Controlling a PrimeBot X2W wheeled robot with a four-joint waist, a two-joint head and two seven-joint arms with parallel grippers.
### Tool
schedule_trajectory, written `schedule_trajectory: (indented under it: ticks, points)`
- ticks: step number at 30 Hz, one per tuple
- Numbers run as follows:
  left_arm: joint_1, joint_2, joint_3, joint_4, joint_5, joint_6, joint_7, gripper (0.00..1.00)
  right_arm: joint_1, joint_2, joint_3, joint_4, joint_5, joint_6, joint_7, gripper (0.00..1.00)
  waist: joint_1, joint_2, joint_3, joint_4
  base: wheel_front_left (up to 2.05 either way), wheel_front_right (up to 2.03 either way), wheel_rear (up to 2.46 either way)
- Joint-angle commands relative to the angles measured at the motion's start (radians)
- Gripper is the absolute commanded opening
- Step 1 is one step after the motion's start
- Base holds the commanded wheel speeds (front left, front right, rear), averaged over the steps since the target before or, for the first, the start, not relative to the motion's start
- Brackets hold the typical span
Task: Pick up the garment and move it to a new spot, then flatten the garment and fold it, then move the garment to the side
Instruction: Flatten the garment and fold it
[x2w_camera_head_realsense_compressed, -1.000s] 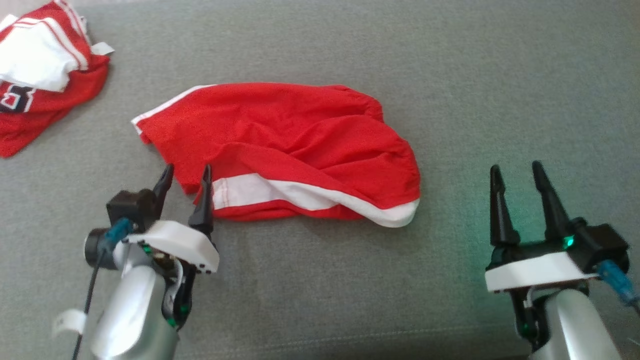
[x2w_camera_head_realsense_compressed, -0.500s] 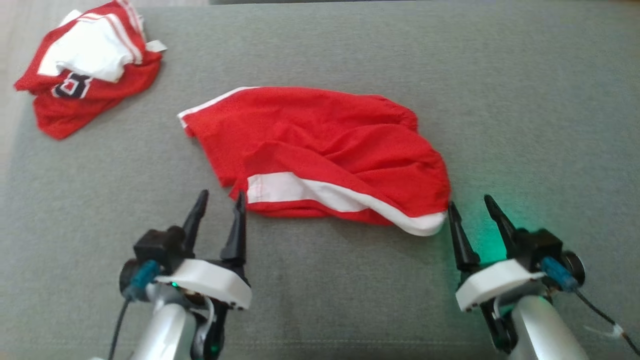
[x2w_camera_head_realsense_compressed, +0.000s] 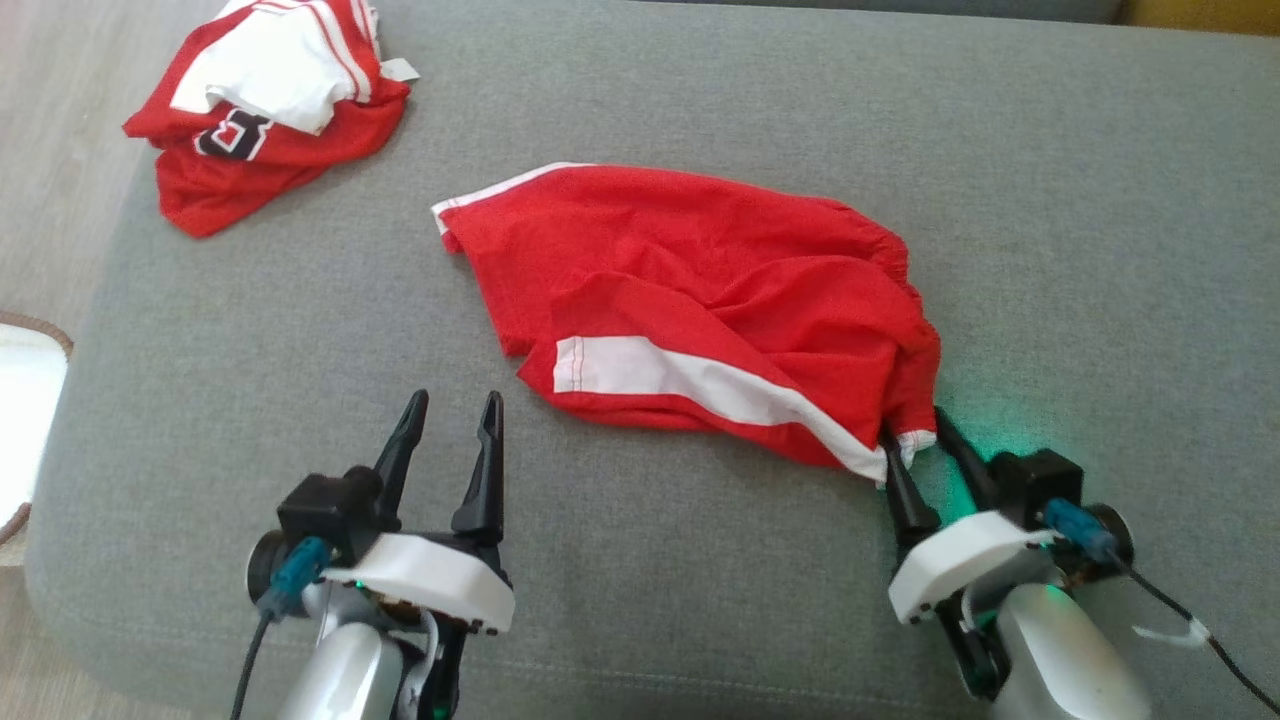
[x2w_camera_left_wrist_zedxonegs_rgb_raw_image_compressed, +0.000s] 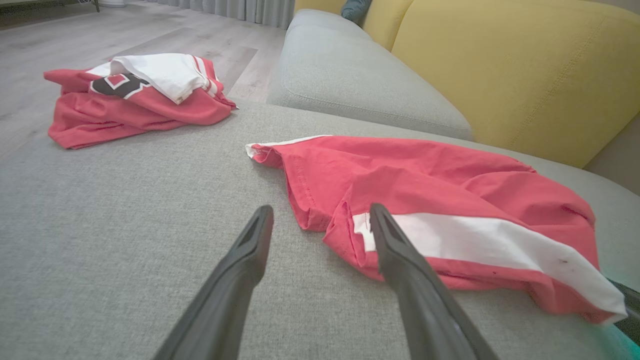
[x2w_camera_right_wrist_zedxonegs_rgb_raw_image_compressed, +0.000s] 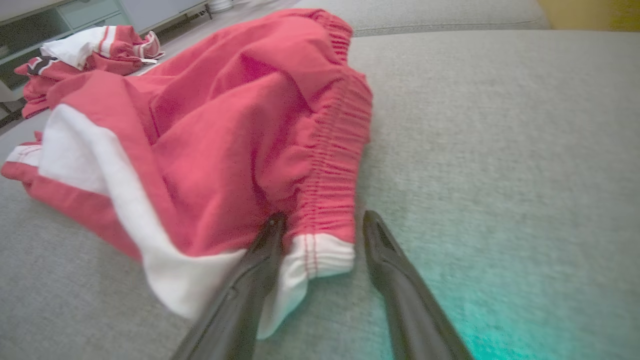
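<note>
The garment, red shorts with a white side stripe, lies rumpled on the grey sofa cushion. My right gripper is open at its near right corner. In the right wrist view the white-edged waistband corner sits between the fingers of that gripper, with a gap left on the right side. My left gripper stands open on the cushion, just short of the garment's near left hem. In the left wrist view that gripper has nothing between its fingers, and the garment lies to the right of them.
A second red and white garment lies bunched at the cushion's far left corner. Wooden floor lies beyond the cushion's left edge, with a pale round object there. A yellow backrest rises behind the cushion.
The head camera has shifted. My right gripper has moved in from the bare cushion to the garment's right corner. The left gripper now stands a little off the hem.
</note>
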Motion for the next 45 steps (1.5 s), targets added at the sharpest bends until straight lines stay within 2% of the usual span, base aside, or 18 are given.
schedule_trajectory:
  ticks: [1,3,6,14,19,20,21,22,23,31,37,45]
  points:
    - [-0.014,0.003,0.023,-0.035,-0.009,0.001,-0.012,1.0,-0.032,-0.003,0.033,-0.01,0.007,0.008,-0.006,0.35,0.0,0.0,-0.003,0.004,0.0,0.0,0.0]
    - [-0.01,0.004,0.022,-0.035,-0.009,0.002,-0.012,1.0,-0.04,-0.003,0.037,0.002,0.014,0.008,-0.006,0.0,0.0,0.0,-0.007,0.006,0.0,0.0,0.0]
    - [-0.001,0.006,0.025,-0.037,-0.01,0.006,-0.012,1.0,-0.04,-0.003,0.001,0.005,0.008,0.008,-0.006,0.0,0.0,0.0,-0.015,-0.002,0.0,0.0,0.0]
    - [0.013,0.006,0.015,-0.041,-0.015,0.004,-0.012,1.0,0.003,-0.003,-0.225,-0.034,-0.102,0.008,-0.006,0.0,0.0,0.0,-0.018,-0.047,0.0,0.0,0.0]
    - [0.006,0.006,0.011,-0.038,-0.017,0.003,-0.012,1.0,0.005,-0.003,-0.25,-0.032,-0.118,0.008,-0.006,0.0,0.0,0.0,-0.011,-0.07,0.0,0.0,0.0]
    - [0.005,0.006,0.011,-0.037,-0.018,0.003,-0.012,1.0,0.003,-0.003,-0.256,-0.036,-0.123,0.008,-0.006,0.16,0.0,0.0,-0.01,-0.073,0.0,0.0,0.0]
    - [0.003,0.006,0.011,-0.036,-0.018,0.002,-0.012,1.0,0.003,-0.003,-0.26,-0.04,-0.127,0.008,-0.006,0.47,0.0,0.0,-0.01,-0.076,0.0,0.0,0.0]
    - [0.002,0.006,0.012,-0.036,-0.018,0.002,-0.012,1.0,0.003,-0.003,-0.26,-0.043,-0.128,0.008,-0.006,0.89,0.0,0.0,-0.011,-0.079,0.0,0.0,0.0]
    - [0.001,0.006,0.013,-0.037,-0.017,0.002,-0.012,1.0,0.005,-0.003,-0.261,-0.047,-0.127,0.008,-0.006,1.0,0.0,0.0,-0.012,-0.082,0.0,0.0,0.0]
    - [0.005,0.005,0.025,-0.052,-0.015,0.001,-0.012,1.0,0.046,-0.003,-0.269,-0.135,-0.122,0.008,-0.006,1.0,0.0,0.0,-0.045,-0.105,0.0,0.0,0.0]
    - [0.016,0.001,0.04,-0.067,-0.015,0.001,-0.012,1.0,0.104,-0.003,-0.246,-0.292,-0.098,0.008,-0.006,1.0,0.0,0.0,-0.096,-0.13,0.0,0.0,0.0]
    - [0.048,-0.003,0.042,-0.076,-0.01,-0.004,-0.012,1.0,0.17,-0.003,-0.192,-0.428,-0.063,0.008,-0.006,1.0,0.0,0.0,-0.167,-0.14,0.0,0.0,0.0]
